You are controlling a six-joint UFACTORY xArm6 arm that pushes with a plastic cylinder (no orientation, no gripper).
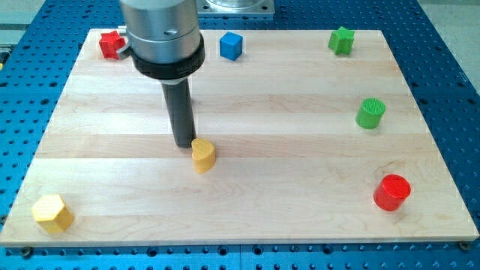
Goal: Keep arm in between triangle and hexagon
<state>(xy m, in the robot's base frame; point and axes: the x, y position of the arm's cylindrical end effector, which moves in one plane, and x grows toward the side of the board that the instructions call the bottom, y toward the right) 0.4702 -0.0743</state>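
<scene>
My tip (184, 144) rests on the wooden board (285, 210) left of centre. A small yellow block (203, 155), its shape hard to make out, lies just to the lower right of the tip, touching or nearly touching it. A yellow hexagon block (52, 213) sits at the board's bottom left corner, far from the tip. The rod rises from the tip to the arm's grey and black body (164, 37) at the view's top.
A red star-like block (112, 44) lies at the top left, partly behind the arm. A blue cube (231, 46) is at top centre, a green star-like block (341, 40) at top right, a green cylinder (370, 113) at right, a red cylinder (392, 192) at bottom right.
</scene>
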